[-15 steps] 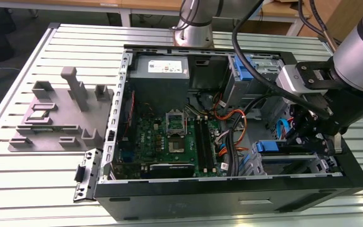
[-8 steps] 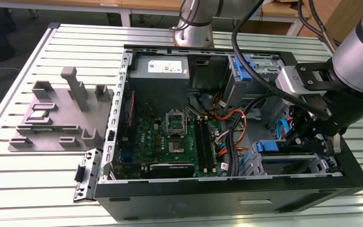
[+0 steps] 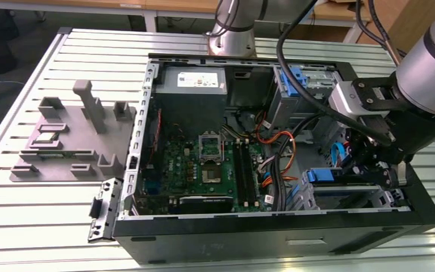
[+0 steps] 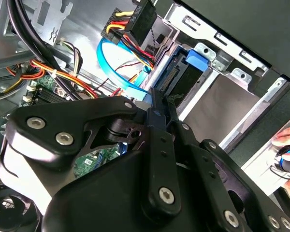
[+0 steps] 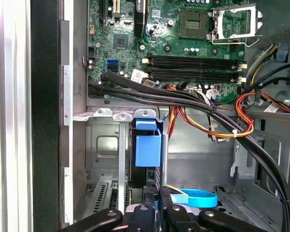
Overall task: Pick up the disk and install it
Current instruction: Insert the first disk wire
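The disk stands on edge in the metal drive cage at the near corner of the open computer case, on the exterior view's right. Its blue carrier tab and its dark connector end face the case's inside. My gripper hangs over the cage from the arm. In both wrist views its black fingers are drawn close together on the disk's thin edge. The rest of the disk sits hidden in the cage.
A motherboard covers part of the case floor, with a grey power-supply box behind it. Black and coloured cables and a blue flat cable run close to the cage. A person's hand is outside the case. A grey fixture lies on the table.
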